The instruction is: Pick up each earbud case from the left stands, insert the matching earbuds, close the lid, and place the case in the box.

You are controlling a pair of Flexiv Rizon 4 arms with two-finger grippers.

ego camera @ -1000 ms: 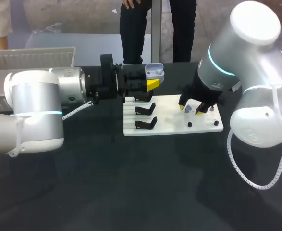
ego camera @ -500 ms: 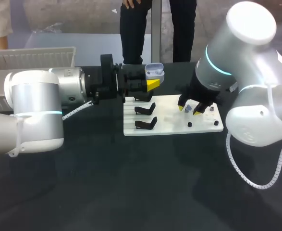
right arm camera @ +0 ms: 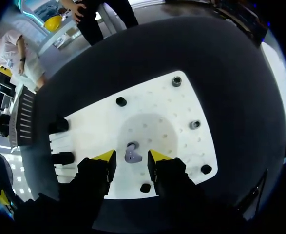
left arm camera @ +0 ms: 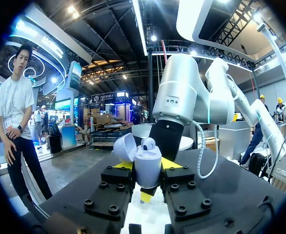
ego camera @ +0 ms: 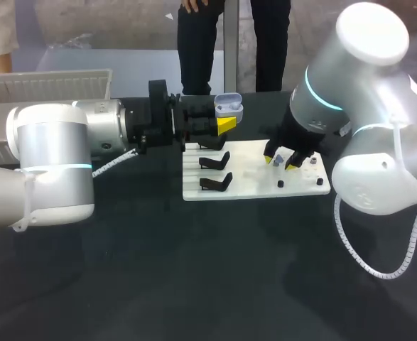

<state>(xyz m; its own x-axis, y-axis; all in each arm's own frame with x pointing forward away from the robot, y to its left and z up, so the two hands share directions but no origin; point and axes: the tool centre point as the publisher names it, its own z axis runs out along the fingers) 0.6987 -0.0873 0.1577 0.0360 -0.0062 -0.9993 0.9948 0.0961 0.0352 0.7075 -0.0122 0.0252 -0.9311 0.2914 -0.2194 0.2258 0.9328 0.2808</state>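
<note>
— One earbud case is in view. Where is it?

— It is clamped in the left tool and held up off the worktop. The left wrist view shows the pale lilac case upright between the two yellow-tipped fingers, and both fingers press on its sides. The lid is hinged open and tips to one side. A rounded white piece shows in the open top.

— Is there a loose earbud?

— Yes, a small lilac earbud sits between the fingers of the right tool. That tool points straight down at a white board. Its fingers stand apart, with a gap on each side of the earbud, so neither finger touches it. The earbud rests on the board.

— What lies around the tools?

— Small black round holders dot the board ahead of and beside the right tool. Black stands line the edge of the board just below the left tool, well apart from the right one. None of those in view holds a case. The board lies flat on the dark worktop. A white ribbed box sits far behind the left tool, beyond its arm.
</note>
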